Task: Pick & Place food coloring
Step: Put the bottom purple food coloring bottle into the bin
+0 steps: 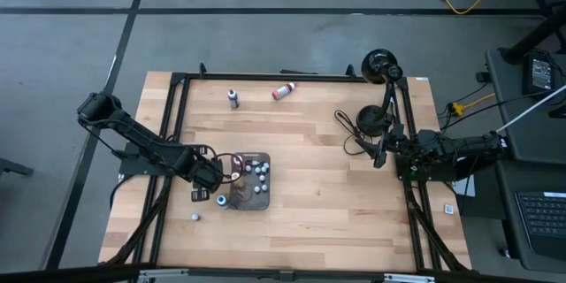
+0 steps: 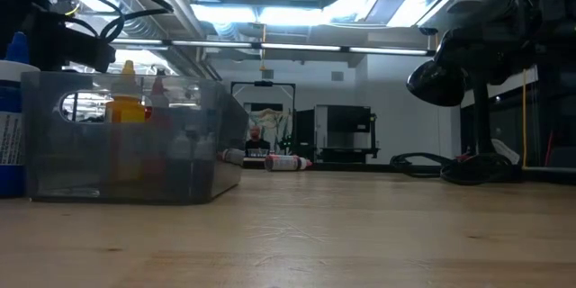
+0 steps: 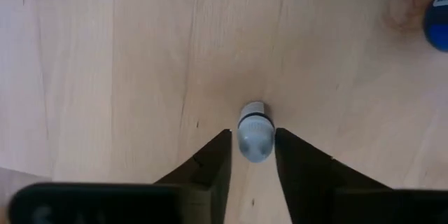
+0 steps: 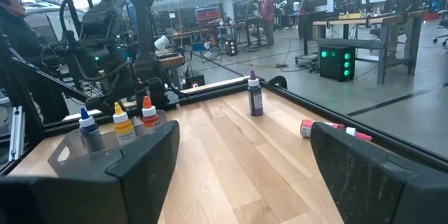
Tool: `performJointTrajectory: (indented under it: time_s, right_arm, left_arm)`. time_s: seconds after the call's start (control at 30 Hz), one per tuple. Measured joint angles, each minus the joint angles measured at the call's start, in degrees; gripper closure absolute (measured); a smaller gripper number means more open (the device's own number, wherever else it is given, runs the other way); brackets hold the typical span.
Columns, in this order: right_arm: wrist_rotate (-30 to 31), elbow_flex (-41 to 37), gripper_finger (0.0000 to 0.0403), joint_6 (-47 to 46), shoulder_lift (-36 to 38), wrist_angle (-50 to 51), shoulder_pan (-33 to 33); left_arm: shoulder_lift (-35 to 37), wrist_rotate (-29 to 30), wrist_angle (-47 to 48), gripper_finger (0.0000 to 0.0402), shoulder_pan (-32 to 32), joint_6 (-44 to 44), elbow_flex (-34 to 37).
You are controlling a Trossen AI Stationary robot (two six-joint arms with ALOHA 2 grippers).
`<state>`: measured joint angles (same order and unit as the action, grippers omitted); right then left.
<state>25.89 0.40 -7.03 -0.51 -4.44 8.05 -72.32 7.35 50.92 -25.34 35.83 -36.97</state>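
Pale wooden table (image 1: 309,168), lower left of the high frame: your left gripper (image 3: 252,155) pinches a tiny food coloring bottle (image 3: 254,131) beside the tray (image 1: 249,202). Likely light, slick plastic; grip mid-body. Right gripper (image 4: 241,164) waits wide apart at right.

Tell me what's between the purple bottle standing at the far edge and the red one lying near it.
Nothing: in the high view, only bare table separates the standing purple bottle from the lying red bottle. The right wrist view agrees.
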Motion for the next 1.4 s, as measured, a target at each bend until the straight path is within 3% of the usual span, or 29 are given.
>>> performJointTrajectory:
  time_s: [0.23, 0.43, 0.9, 1.17, 1.4]
  right_arm:
    - [0.0, 0.0, 0.0080, 0.0, 0.0, 0.0, 0.0]
    - [0.0, 0.0, 0.0080, 0.0, 0.0, 0.0, 0.0]
    - [0.0, 0.0, 0.0080, 0.0, 0.0, 0.0, 0.0]
    - [0.0, 0.0, 0.0080, 0.0, 0.0, 0.0, 0.0]
    - [0.0, 0.0, 0.0080, 0.0, 0.0, 0.0, 0.0]
  left_arm:
    - [0.4, 0.0, 0.1, 0.0359, 0.0, 0.9, -0.1]
    - [1.5, 0.4, 4.8, 0.0359, 0.2, 2.6, -4.8]
    - [1.5, -0.3, 23.6, 0.0355, 5.4, 0.2, -30.7]
    - [-6.1, 0.6, 29.1, 0.0356, 8.2, -5.8, -44.8]
    - [-14.5, 0.7, 29.0, 0.0357, 10.7, -11.7, -51.5]
